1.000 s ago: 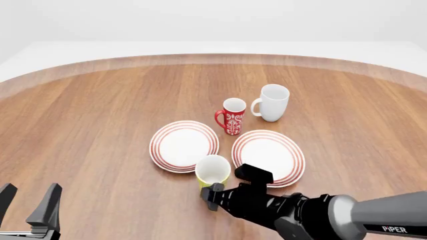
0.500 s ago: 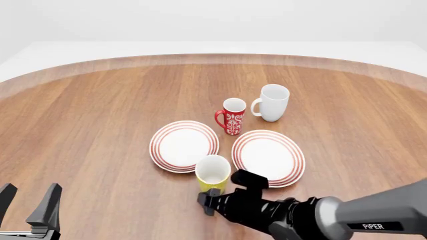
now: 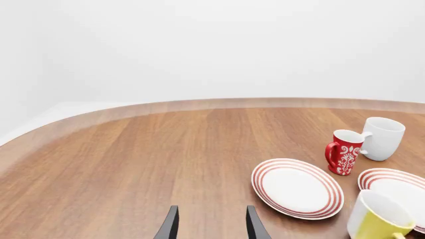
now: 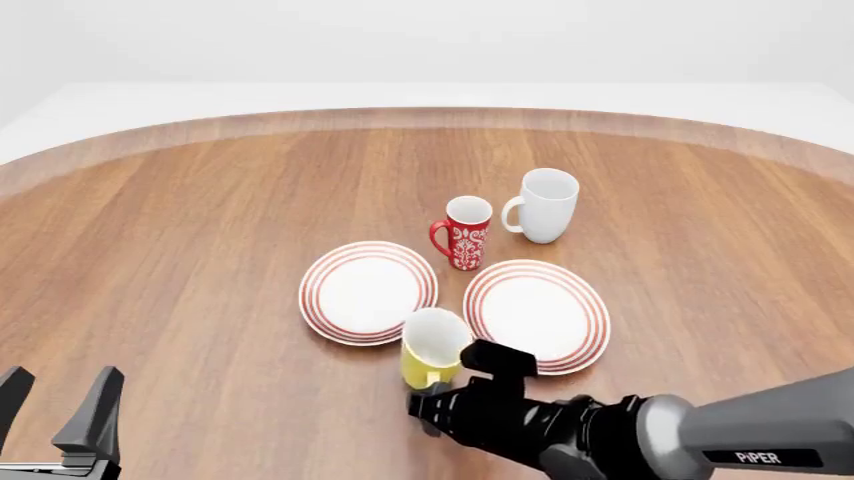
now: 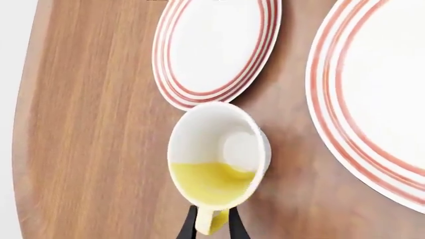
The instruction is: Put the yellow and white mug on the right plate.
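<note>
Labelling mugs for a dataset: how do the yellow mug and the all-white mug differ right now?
The yellow and white mug is yellow outside, tilted, its handle pinched by the right claw; it sits nearest the arms. The all-white mug stands upright, untouched, farther back beyond the right plate. Both are white inside with one handle.

My mug (image 4: 433, 349), yellow outside and white inside, is tilted with its mouth leaning away from me, just off the near-left rim of the red-ringed white right plate (image 4: 537, 313), which lies flat.
</note>
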You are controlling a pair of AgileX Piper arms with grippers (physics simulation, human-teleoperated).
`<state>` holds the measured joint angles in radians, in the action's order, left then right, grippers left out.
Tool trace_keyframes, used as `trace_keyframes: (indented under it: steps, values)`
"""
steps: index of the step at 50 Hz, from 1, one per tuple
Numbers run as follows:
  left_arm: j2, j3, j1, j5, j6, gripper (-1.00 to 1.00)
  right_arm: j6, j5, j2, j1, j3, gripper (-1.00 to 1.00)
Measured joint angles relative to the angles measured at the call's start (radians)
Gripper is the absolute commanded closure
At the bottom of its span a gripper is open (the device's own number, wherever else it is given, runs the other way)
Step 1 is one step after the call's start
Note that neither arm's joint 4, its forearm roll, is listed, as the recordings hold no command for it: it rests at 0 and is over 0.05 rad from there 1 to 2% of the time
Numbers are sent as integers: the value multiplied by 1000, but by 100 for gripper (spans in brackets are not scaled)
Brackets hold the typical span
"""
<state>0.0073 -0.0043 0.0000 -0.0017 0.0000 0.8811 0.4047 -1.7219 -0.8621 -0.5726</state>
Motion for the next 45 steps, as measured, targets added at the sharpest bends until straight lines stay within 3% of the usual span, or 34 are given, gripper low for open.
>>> trace_keyframes:
  steps: [18, 27, 45]
  values:
    - [0, 0, 0, 0, 0, -100, -75, -152, 127, 39, -25, 100]
    - [0, 0, 0, 0, 0, -100, -138, -268, 202, 72, -54, 100]
    - [0, 0, 0, 0, 0, -100, -281, -436, 336, 233, -75, 100]
